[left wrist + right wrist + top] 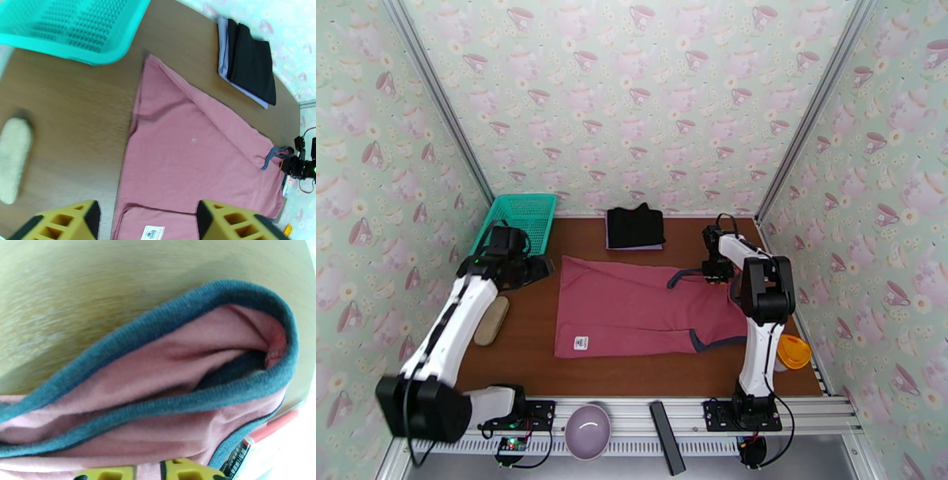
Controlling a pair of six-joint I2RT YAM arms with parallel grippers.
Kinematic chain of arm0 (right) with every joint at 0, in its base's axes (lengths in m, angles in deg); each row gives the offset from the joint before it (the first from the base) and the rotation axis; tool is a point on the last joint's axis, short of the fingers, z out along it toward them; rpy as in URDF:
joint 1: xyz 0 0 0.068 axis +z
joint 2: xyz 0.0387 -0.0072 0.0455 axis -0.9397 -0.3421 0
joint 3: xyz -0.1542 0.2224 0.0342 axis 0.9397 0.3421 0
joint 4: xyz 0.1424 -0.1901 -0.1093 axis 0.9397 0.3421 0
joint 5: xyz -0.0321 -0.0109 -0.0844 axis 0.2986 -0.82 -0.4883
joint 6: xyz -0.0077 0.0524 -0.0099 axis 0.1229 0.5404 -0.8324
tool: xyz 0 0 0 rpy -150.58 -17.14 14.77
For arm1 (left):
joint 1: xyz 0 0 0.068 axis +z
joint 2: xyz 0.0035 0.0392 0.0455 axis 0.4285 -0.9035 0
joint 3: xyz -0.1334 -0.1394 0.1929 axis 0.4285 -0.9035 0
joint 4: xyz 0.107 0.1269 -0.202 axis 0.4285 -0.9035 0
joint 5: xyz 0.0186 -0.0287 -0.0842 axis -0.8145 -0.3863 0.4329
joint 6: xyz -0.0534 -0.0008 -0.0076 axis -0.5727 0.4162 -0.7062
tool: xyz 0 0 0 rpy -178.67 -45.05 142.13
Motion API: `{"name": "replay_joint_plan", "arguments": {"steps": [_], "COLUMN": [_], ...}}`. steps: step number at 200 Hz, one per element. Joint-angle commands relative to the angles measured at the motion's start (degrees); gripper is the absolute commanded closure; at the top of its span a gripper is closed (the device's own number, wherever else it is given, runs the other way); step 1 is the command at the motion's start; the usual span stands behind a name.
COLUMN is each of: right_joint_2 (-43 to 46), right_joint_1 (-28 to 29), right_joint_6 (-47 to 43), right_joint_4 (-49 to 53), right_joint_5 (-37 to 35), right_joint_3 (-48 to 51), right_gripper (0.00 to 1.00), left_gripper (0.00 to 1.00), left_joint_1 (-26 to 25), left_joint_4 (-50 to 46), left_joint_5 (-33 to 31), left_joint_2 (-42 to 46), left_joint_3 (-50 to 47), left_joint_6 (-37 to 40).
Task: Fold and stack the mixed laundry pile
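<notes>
A: Position of the red top (632,304)?

B: Flat on the brown table (521,355), mid-surface, spread wide. The hem end faces the left arm, with a small white label (581,343) at its near corner. Navy trim runs round the armholes at the right-hand end.

A: Right gripper (707,272)?

B: At the far right corner of the top. Its wrist view has the two yellow fingers (185,471) drawn nearly together, pink cloth bunched against them, and navy trim looping up in front of the lens. Logged as clamped on the top's trimmed edge. From above, a strip of that trim rises off the table to the fingers.

A: Left gripper (147,211)?

B: Held above the left edge of the top, near the teal basket (523,215). Fingers stand well apart with nothing between them. The label end of the top lies below the gap.

A: The other two garments?

B: Black garment (636,225) is folded, sitting on the folded lavender cloth (223,55). A lavender edge shows along one side. The pair lies at the far edge of the table, apart from the red top.

A: Anything else?

B: A beige oblong pad (491,320) on the left, beside the left arm. Something orange (792,351) at the right edge, by the right arm; can't tell what it is. A pale purple bowl (588,430) on the near rail, between the arm bases.
</notes>
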Motion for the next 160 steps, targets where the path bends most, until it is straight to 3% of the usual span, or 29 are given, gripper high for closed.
{"name": "replay_joint_plan", "arguments": {"steps": [1,36,93,160], "right_joint_2": [8.0,16.17,26.27,30.17], "right_joint_1": [0.75,3.55,5.81,5.81], "right_joint_6": [-0.78,-1.22,-1.53,-1.67], "right_joint_4": [-0.9,-1.01,-4.07,-6.85], "right_joint_5": [4.61,8.46,15.26,17.37], "right_joint_3": [1.95,5.95,13.68,19.47], "right_gripper": [0.7,0.66,0.65,0.65], "left_gripper": [0.39,0.44,0.48,0.48], "left_joint_1": [-2.63,-3.98,-4.1,-4.01], "left_joint_4": [2.96,4.96,-3.12,-11.13], "left_joint_5": [2.67,1.17,-5.72,-9.74], "left_joint_2": [-7.1,-20.14,-43.07,-56.75], "left_joint_3": [4.83,12.14,32.55,48.3], "left_joint_6": [-2.49,-4.75,-5.0,-6.36]}}
